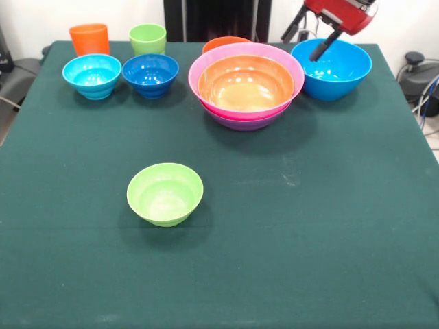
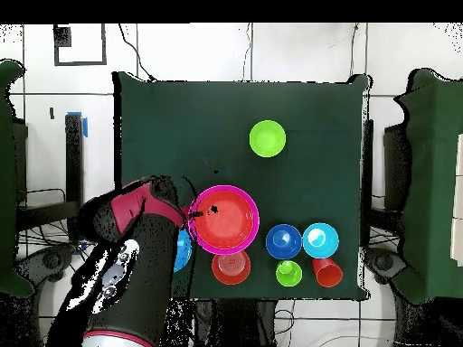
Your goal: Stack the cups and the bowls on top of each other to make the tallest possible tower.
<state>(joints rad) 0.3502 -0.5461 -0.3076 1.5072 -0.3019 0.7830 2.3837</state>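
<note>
Front view: gripper [image 1: 319,46], jaw state indeterminate, hangs over the big blue bowl [image 1: 332,70] at 3 o'clock of the tower [image 1: 245,85]; lime-green bowl [image 1: 165,194] sits alone mid-surface [image 1: 329,226].

Bright even light from above, soft shadows under bowls [image 1: 245,86], glare spots on glossy plastic, table [image 1: 309,226] sharp.

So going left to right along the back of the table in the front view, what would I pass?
Orange cup → light-blue bowl → lime-green cup → dark-blue bowl → stacked large bowls → big blue bowl.
</note>
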